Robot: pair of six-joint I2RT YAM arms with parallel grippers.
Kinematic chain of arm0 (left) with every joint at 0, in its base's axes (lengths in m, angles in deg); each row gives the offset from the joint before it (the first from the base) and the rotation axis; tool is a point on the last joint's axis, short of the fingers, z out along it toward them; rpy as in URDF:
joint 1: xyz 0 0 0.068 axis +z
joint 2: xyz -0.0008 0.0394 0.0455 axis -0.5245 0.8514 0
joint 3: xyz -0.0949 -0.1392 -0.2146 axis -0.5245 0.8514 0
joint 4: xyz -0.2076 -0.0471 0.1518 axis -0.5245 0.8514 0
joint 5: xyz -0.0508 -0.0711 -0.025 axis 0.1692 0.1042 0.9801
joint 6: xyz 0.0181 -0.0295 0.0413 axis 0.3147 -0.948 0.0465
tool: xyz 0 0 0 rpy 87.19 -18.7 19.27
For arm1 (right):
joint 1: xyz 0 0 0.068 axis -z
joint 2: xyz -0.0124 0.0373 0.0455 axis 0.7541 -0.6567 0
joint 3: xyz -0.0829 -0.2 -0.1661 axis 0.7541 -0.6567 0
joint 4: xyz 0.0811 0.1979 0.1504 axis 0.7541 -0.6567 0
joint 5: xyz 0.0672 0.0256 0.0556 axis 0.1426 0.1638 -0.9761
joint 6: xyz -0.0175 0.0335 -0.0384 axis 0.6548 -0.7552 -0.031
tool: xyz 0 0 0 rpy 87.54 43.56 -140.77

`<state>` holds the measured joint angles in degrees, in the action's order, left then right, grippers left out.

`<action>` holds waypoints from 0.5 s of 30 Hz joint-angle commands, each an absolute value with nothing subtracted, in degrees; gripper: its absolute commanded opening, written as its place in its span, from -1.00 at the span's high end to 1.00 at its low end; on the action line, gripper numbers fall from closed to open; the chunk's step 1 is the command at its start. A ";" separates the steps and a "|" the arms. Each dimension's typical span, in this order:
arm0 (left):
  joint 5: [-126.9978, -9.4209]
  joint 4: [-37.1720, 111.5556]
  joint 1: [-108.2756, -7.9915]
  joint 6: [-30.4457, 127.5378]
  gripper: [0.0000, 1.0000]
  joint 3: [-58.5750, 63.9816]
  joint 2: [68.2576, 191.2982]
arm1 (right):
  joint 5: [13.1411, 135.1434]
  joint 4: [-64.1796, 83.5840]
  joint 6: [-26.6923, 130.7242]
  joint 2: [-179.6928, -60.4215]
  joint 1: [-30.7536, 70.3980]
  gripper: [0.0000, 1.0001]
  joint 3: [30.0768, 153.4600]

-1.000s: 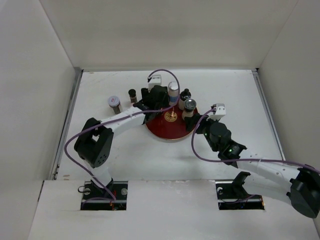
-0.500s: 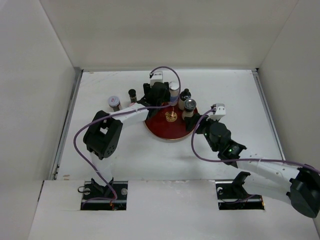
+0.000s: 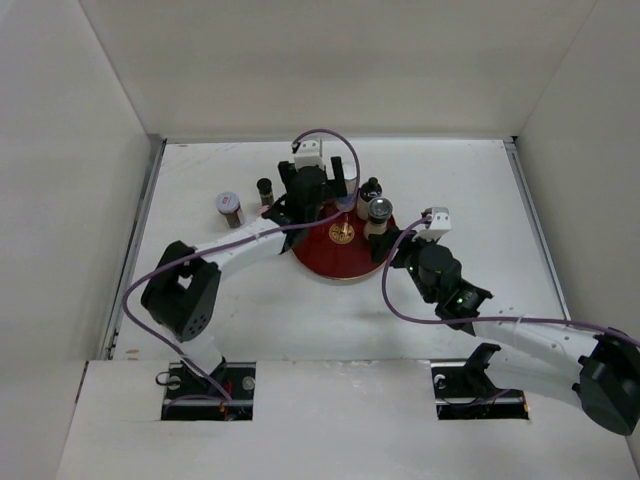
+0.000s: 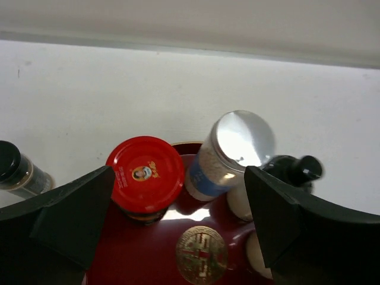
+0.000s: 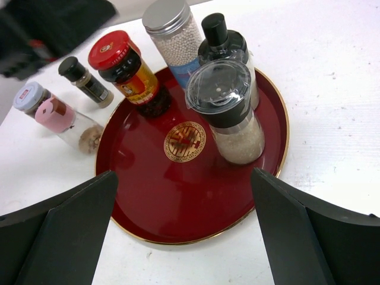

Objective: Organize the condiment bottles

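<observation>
The round dark-red tray (image 5: pixel 178 196) holds a red-capped dark jar (image 5: pixel 119 62), a silver-lidded white jar with a blue band (image 5: pixel 172 32), a black-topped bottle (image 5: pixel 221 37) and a grey-capped beige shaker (image 5: pixel 228 110). On the table left of the tray stand a thin dark bottle (image 5: pixel 86 80), a pink-capped jar (image 5: pixel 59 117) and a pale-lidded jar (image 5: pixel 28 97). My left gripper (image 4: pixel 178 211) is open and empty, above the tray's back part, with the red cap (image 4: pixel 145 175) and the silver lid (image 4: pixel 240 139) below it. My right gripper (image 5: pixel 184 222) is open and empty over the tray's near right edge.
White walls enclose the table on the left, back and right. In the top view the tray (image 3: pixel 335 265) lies mid-table, the thin dark bottle (image 3: pixel 265 189) and a pale-lidded jar (image 3: pixel 229 207) to its left. A purple cable loops above the left wrist.
The left wrist has shifted slightly toward the back over the tray, and its elbow has swung. The right arm has not moved.
</observation>
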<state>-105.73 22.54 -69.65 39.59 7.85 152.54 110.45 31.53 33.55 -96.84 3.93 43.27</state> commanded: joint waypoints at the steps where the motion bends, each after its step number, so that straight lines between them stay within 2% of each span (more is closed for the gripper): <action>1: -106.17 16.44 -70.79 39.56 -0.80 11.93 142.64 | 110.79 34.56 33.34 -96.90 4.08 -1.00 43.64; 7: -114.34 25.03 -70.26 38.42 -0.55 22.12 130.77 | 110.79 34.56 33.34 -96.72 4.08 -1.00 43.64; 10: -115.06 32.42 -66.93 35.53 -0.53 25.29 127.33 | 110.79 34.56 33.25 -96.90 4.08 -1.00 43.64; 15: -109.18 36.66 -61.13 34.11 -0.56 26.44 128.55 | 110.79 35.08 33.34 -97.42 4.08 -1.00 43.64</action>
